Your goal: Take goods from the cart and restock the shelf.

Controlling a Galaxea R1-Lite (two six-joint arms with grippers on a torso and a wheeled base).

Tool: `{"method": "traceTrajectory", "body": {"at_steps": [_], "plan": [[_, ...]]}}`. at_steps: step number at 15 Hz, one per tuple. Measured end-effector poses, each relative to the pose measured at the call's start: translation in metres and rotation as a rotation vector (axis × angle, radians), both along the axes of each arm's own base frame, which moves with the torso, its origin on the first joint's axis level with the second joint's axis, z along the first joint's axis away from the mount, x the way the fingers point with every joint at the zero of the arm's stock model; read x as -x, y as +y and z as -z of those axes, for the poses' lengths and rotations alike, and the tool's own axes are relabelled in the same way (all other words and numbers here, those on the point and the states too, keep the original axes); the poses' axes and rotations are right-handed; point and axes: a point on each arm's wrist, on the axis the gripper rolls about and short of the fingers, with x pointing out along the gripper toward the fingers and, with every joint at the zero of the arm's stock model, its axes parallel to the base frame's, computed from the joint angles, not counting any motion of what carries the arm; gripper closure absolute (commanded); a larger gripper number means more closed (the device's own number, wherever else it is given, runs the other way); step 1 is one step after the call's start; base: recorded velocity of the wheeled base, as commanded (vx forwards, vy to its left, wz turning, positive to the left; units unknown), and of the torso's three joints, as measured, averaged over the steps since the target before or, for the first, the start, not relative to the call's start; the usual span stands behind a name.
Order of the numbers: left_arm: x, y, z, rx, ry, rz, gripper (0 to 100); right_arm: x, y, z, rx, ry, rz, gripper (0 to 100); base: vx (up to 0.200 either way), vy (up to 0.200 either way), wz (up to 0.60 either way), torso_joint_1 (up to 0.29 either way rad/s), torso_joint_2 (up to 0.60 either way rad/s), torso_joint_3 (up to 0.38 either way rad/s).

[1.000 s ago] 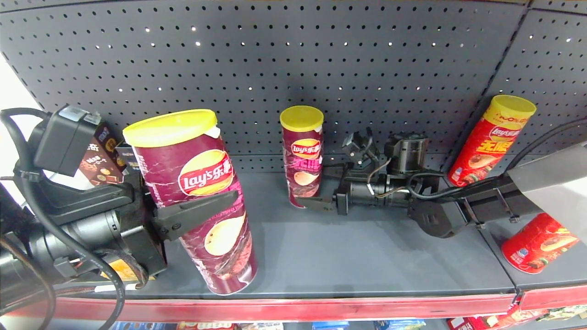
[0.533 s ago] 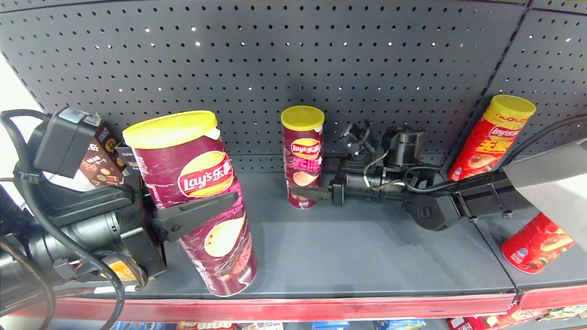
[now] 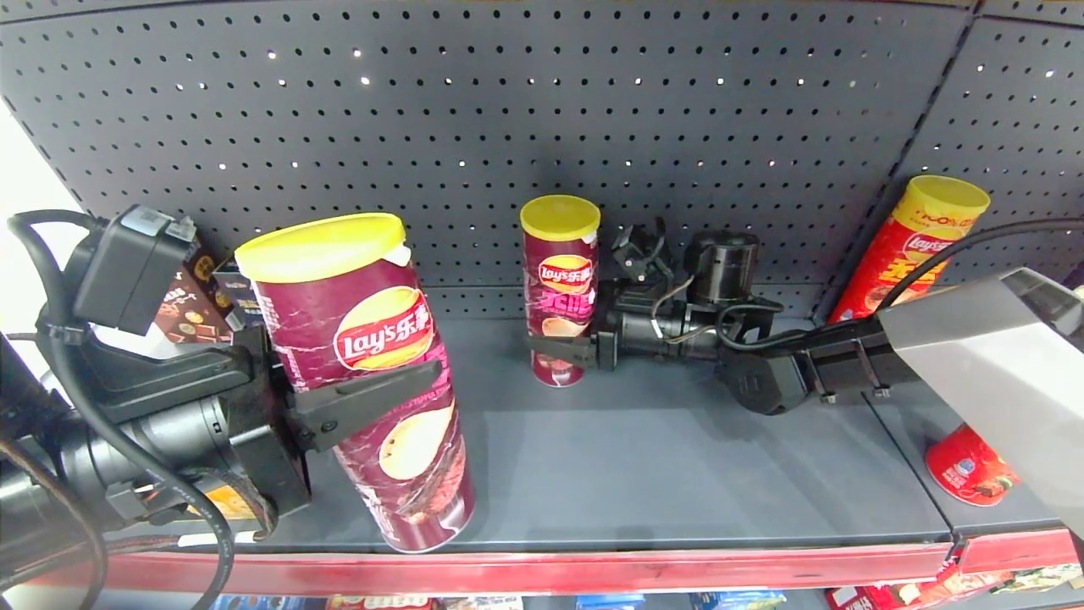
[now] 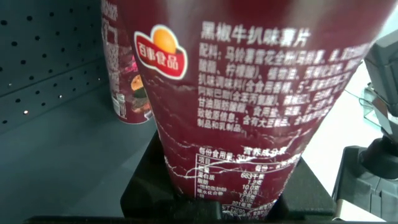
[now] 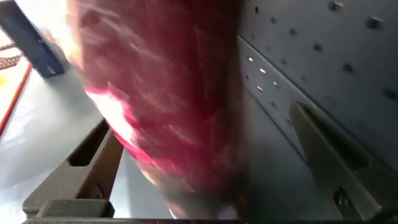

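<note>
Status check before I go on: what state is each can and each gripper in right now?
Front maroon can: lid on, tilted, gripped.
Left gripper: shut on the front maroon can.
Rear maroon can: lid on, upright at the back of the shelf.
Right gripper: open, fingers on either side of the rear maroon can.
Back red can: lid on, ungripped.
Lower red can: partly hidden by the right arm, posture unclear.

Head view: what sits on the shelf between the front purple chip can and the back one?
Nothing: only bare grey shelf separates the front can from the back can, seen in the head view.
</note>
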Motion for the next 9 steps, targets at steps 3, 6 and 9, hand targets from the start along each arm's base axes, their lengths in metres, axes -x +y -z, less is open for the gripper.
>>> {"method": "traceTrajectory", "body": {"at_steps": [3, 6, 9], "plan": [[0.0, 0.0002, 0.0, 0.0, 0.0, -0.002, 100, -0.0047, 0.004, 0.0007, -0.016, -0.016, -0.037, 100, 0.0, 0.0, 0.0, 0.0, 0.0, 0.0], [0.0003, 0.0002, 0.0012, -0.001, 0.003, -0.002, 100, -0.0051, 0.0046, 0.0027, -0.015, -0.016, -0.038, 100, 0.0, 0.0, 0.0, 0.0, 0.0, 0.0], [0.0007, 0.0003, 0.0014, -0.002, 0.003, -0.002, 100, 0.0037, 0.003, 0.0068, -0.002, 0.009, -0.032, 100, 0.0, 0.0, 0.0, 0.0, 0.0, 0.0]]}}
